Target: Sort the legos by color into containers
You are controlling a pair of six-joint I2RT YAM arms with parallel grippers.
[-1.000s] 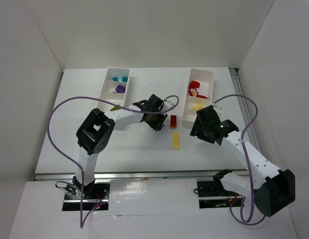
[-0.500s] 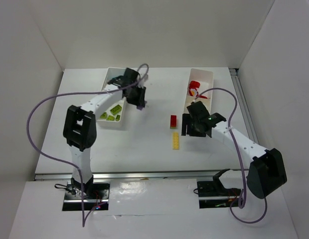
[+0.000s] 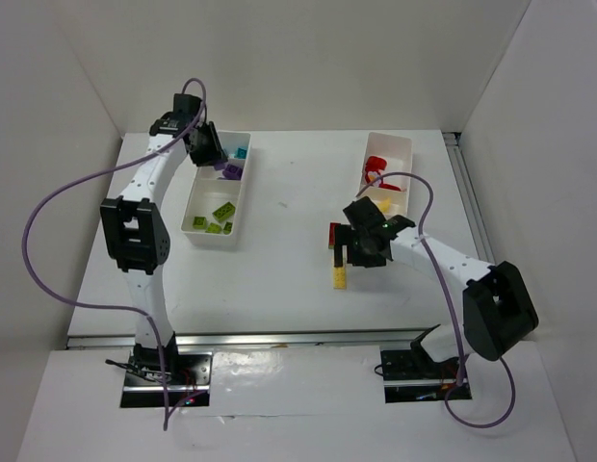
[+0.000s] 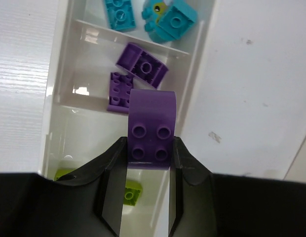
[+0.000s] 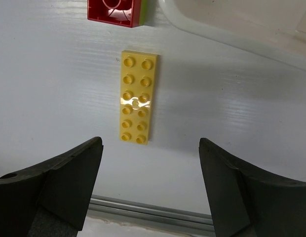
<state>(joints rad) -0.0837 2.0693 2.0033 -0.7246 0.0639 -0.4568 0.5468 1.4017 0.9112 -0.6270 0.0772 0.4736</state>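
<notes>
Left wrist view gave us the left gripper [image 4: 150, 154] closed to a narrow gap, its jaws pinching a purple curved brick [image 4: 152, 116] by the sides, studs facing the camera. We saw it held over the left tray [image 4: 89, 64], with two purple pieces [image 4: 143, 64] lying in the middle compartment just beyond. Teal pieces [image 4: 170, 17] sat in the far compartment and a lime green piece [image 4: 131, 193] in the near one. We found the right gripper [image 5: 150, 148] spread wide and holding nothing, above the table [image 5: 54, 89]. A yellow plate [image 5: 135, 96] lay flat ahead of the fingers, a red brick [image 5: 115, 10] just past it, near the right tray [image 5: 232, 24].
</notes>
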